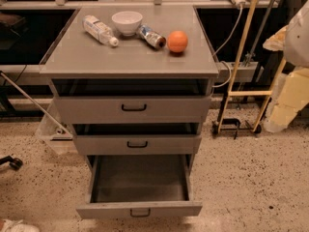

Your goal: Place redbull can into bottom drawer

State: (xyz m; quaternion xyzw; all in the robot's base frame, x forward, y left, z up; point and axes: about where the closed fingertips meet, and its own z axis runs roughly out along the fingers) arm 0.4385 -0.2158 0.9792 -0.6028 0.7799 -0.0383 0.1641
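Note:
The redbull can (151,36) lies on its side on the grey cabinet top (130,57), between a white bowl and an orange ball. The bottom drawer (139,209) is pulled far out towards me, and its deep dark-grey interior shows nothing inside. My gripper is in view. A white and pale-yellow shape (295,37) at the right edge is part of my arm.
A clear plastic bottle (100,30) with a white cap lies left of the white bowl (127,22). The orange ball (177,41) sits right of the can. The top drawer (133,108) and middle drawer (137,144) stand slightly open. A yellow-framed cart (241,81) stands to the right.

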